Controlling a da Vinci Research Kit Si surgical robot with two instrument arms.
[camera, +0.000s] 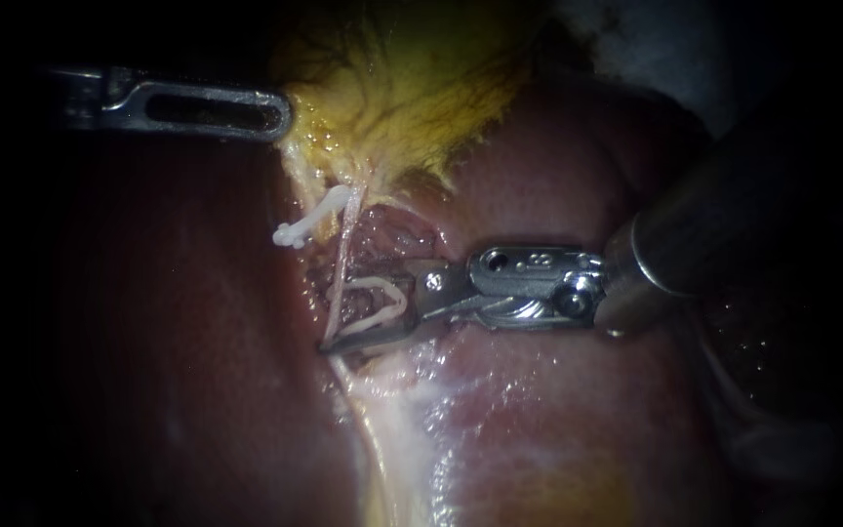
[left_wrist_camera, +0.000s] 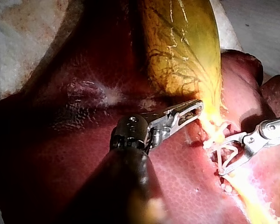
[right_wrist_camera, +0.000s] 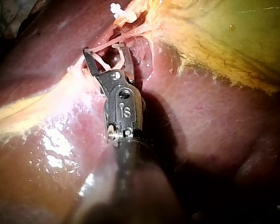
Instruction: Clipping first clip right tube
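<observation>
Far left, the left instrument (camera: 280, 115) pinches the gallbladder (camera: 402, 88) edge, seemingly to stretch the tube (camera: 341, 263), which the right instrument (camera: 334, 310) straddles with jaws holding an open clip (camera: 382, 298).

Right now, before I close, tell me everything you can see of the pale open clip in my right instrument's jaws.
The pale whitish-pink, plastic-looking clip stands open in a V. Its two legs join nearer the right instrument's shaft and spread toward the jaw tips, each lying along one metal jaw. The thin pale tube crosses between the legs near their open ends. The leg tips have not met: unlatched.
</observation>
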